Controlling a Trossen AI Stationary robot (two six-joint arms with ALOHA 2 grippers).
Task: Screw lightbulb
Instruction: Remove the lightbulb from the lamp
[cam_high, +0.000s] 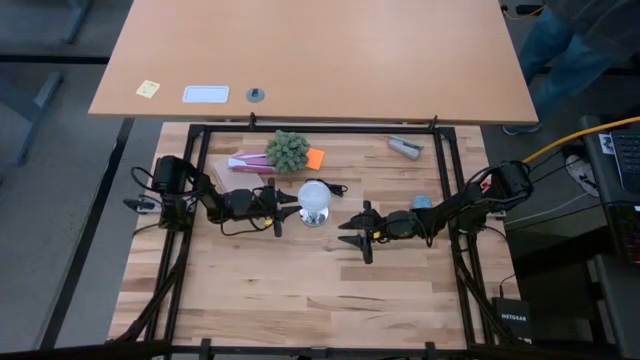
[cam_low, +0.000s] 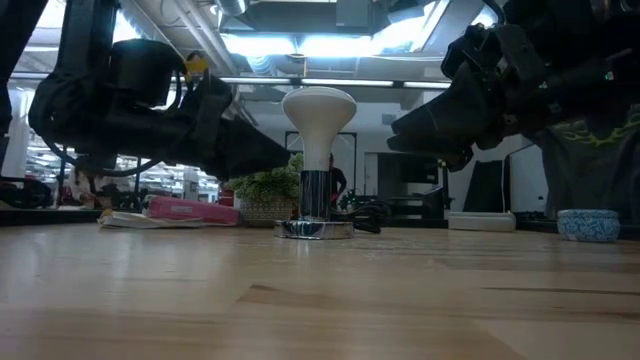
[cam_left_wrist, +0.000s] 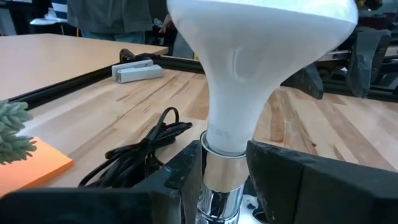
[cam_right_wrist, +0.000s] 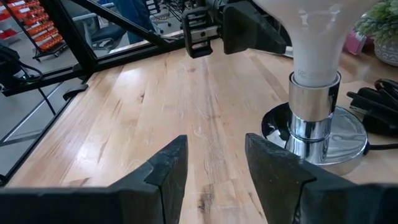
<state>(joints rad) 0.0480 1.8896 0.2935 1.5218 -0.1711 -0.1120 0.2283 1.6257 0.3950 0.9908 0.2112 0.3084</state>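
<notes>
The frosted white lightbulb (cam_high: 314, 195) stands upright, dome up, its metal base down in a flat chrome socket disc (cam_low: 314, 229) on the wooden table. My left gripper (cam_left_wrist: 224, 168) reaches in from the table's left and is part open just short of the bulb. My right gripper (cam_right_wrist: 214, 168) hovers open a little to the right of the bulb and nearer the table's front edge (cam_high: 358, 233). Nothing is between its fingers. A thin black cord (cam_left_wrist: 140, 149) lies coiled beside the socket. My left gripper points at the lightbulb with its two fingers part open and does not grip it. The fingers come in level from the table's left. The bulb stays upright, seated in the socket disc on the table.
Behind the bulb stand a small green plant (cam_high: 288, 150), an orange note (cam_high: 316, 157) and a pink packet (cam_high: 245, 161). A grey stapler-like thing (cam_high: 405, 146) lies far right and a blue bowl (cam_high: 421, 202) by the right arm. Bare wood stretches toward the near edge.
</notes>
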